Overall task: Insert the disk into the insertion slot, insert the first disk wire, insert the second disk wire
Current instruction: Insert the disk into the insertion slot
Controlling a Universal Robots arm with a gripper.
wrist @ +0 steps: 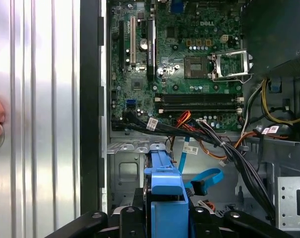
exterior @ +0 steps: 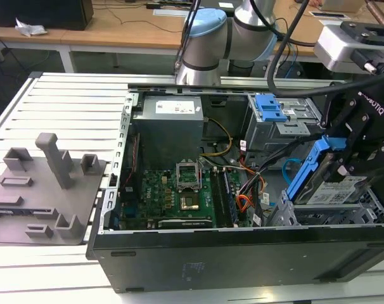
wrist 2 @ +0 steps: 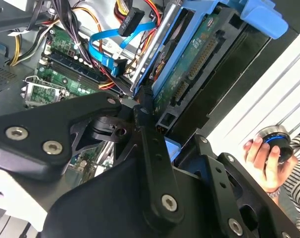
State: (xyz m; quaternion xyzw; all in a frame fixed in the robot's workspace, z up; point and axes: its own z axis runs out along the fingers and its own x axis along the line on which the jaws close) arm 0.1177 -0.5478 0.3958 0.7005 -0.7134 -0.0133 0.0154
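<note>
End effector [exterior: 341, 166] clamps tilted white-labelled disk [exterior: 331, 190] at insertion slot [exterior: 306, 218]

The blue-framed silver disk [exterior: 334, 189] stands steeply tilted just above the perforated insertion slot [exterior: 325, 216].

Maker's lettering on the gripper [exterior: 344, 170], logo on the motherboard [wrist: 175, 74], printed white labels on the disk [exterior: 336, 190] and power supply [exterior: 173, 123].
</note>
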